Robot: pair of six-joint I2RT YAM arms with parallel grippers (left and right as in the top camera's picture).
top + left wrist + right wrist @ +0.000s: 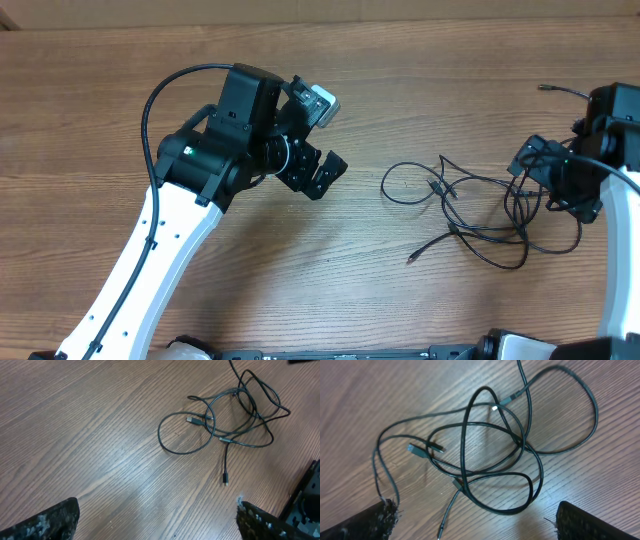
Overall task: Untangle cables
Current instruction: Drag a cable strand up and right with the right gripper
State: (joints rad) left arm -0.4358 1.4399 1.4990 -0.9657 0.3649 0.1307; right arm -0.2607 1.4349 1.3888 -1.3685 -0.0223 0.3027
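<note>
Left pincer [160, 527] and right pincer [480, 522] both gape wide, empty.
Below the right one, thin black plug-tipped cables [520, 442] lie knotted on the brown wooden table [400, 60], well apart from the left; pinching crossed strands together could tighten the knot.

I have the tangle of thin black flexible cables [470, 210] lying on the brown wood-grain table top [300, 60], between my two pincers and much nearer the right one. From the black two-finger left pincer [325, 175] the heap lies well ahead and off to one side, apart from it, with one loose plug end [225, 480] pointing back toward that pincer. The black two-finger right pincer [540, 170] hangs over the tangle's edge. The loops spread just ahead of it, and one strand reaches one finger [375, 520].
</note>
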